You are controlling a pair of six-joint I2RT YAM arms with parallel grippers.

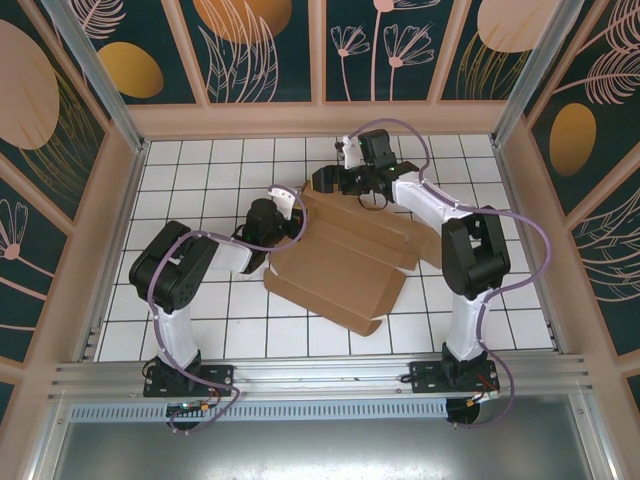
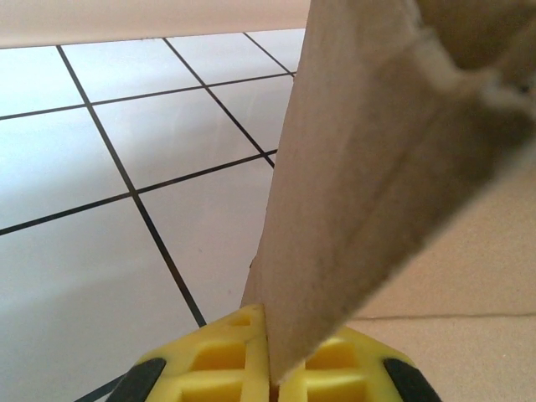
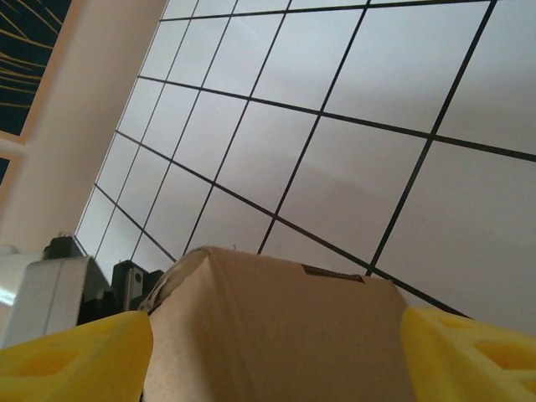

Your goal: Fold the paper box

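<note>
The paper box (image 1: pixel 340 265) lies mostly flat mid-bench. The left fingers (image 2: pixel 222 360) are clamped on its raised left flap. The right fingers (image 3: pixel 75 356) stand apart astride a fold at its far corner. An uneven pull could tear the flap or drag the box across the smooth-looking white-tiled bench (image 1: pixel 200 330), which is walled by dark floral panels (image 1: pixel 260 50).

Left pincer (image 2: pixel 268 373) pinched tight on the paper box (image 2: pixel 352 209), right pincer (image 3: pixel 272 352) spread wide, both forearms angled inward.
</note>
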